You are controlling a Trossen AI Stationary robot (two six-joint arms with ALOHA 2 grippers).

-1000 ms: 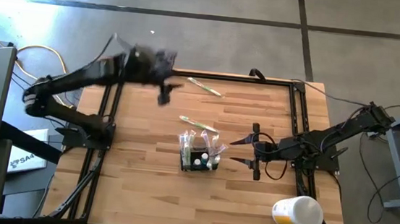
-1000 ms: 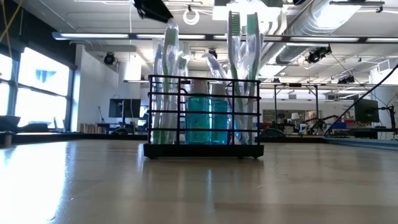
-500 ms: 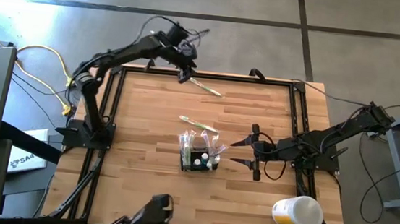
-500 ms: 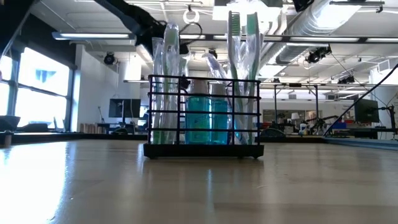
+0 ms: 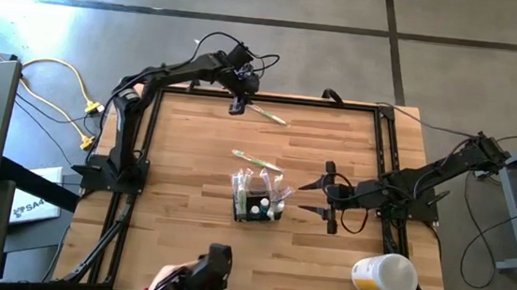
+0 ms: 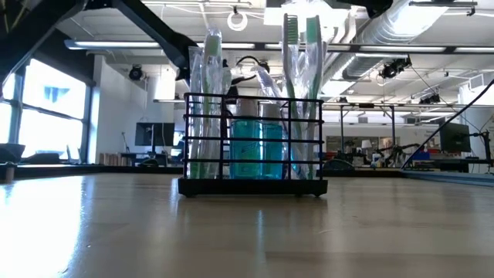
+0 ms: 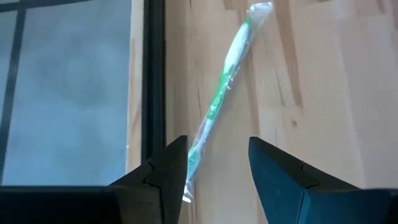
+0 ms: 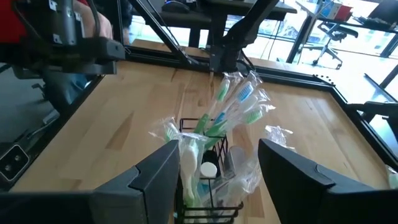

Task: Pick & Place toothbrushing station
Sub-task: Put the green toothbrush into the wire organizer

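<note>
Hovering over the table's far edge, our left gripper spread its fingers above a green plastic-wrapped toothbrush.
Our right gripper waited open beside the small black wire caddy mid-table.

Grey concrete floor around wooden table; large windows at one side, strip lights and white ducting overhead; office chair by far windows
</note>
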